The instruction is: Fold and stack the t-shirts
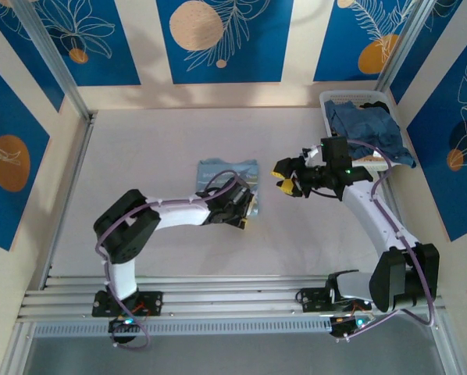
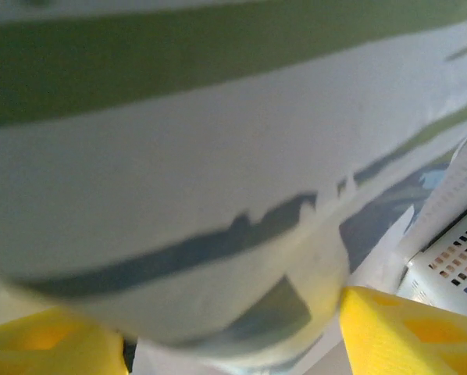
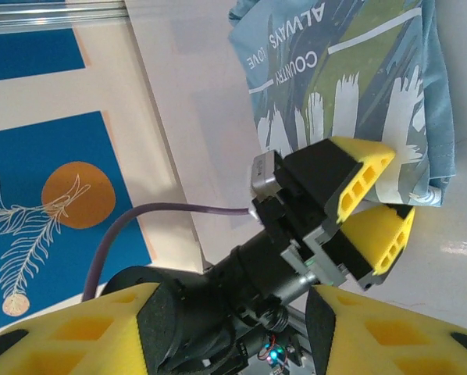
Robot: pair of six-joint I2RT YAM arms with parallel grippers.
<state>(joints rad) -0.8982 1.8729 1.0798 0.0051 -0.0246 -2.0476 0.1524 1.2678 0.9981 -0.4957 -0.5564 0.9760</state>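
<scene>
Left gripper [image 1: 244, 217], fingers spread, sat on the folded t-shirt [image 1: 222, 173] lying under and ahead of it, I noted, right gripper [image 1: 284, 177] spread just beside, other t-shirts [image 1: 366, 125] in basket [image 1: 351, 99] beyond that one.

Top cam overhead; L wrist v. close on t-shirt [image 2: 179, 156], R wrist farther.

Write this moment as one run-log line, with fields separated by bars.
left gripper: open, at near right corner of folded t-shirt | right gripper: open, empty, right of it | basket: holds more t-shirts
</scene>
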